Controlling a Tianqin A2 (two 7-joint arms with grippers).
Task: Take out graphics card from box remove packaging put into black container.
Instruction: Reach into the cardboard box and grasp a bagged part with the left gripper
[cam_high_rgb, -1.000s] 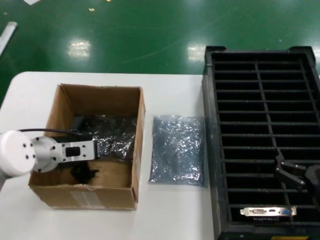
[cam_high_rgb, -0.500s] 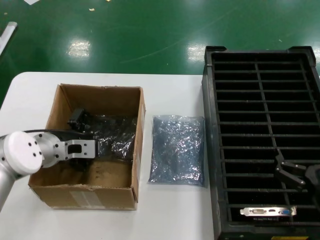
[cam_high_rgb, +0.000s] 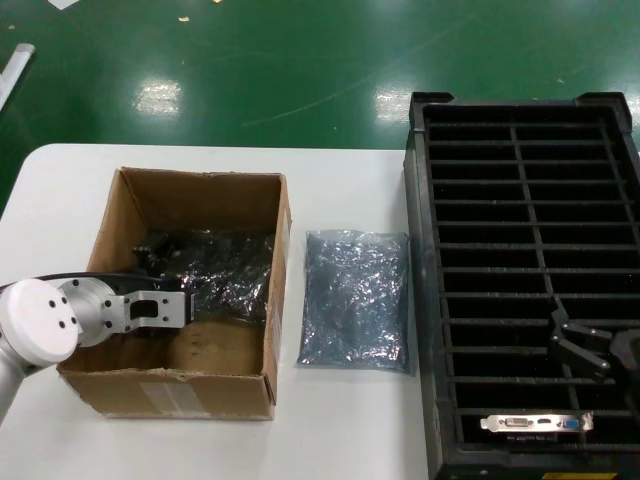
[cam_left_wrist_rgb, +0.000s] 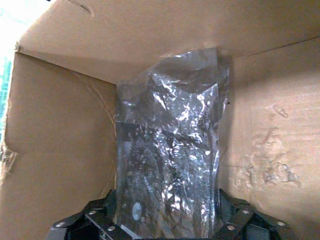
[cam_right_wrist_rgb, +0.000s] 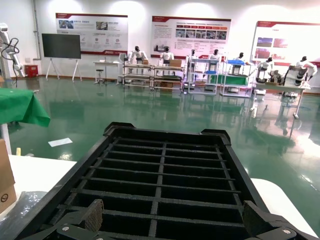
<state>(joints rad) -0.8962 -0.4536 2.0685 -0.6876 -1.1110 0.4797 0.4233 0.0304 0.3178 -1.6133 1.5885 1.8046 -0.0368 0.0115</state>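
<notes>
Nearest you, at the lower right of the head view, one graphics card (cam_high_rgb: 537, 423) already stands in a slot of the black container (cam_high_rgb: 420, 300). Your right claw (cam_high_rgb: 578, 345) hangs spread and empty over the slots just behind it. At lower left, your left claw (cam_high_rgb: 160, 262) is down inside the box (cam_high_rgb: 170, 392); its wrist view shows a bagged card (cam_left_wrist_rgb: 167, 150) running between the spread jaws, but you cannot tell whether they have closed on it. Grip the bag firmly where the board stiffens it, then lift straight up, clear of the box walls. An empty packaging (cam_high_rgb: 355, 298) bag lies flat on the table (cam_high_rgb: 340, 430) between box and container.
</notes>
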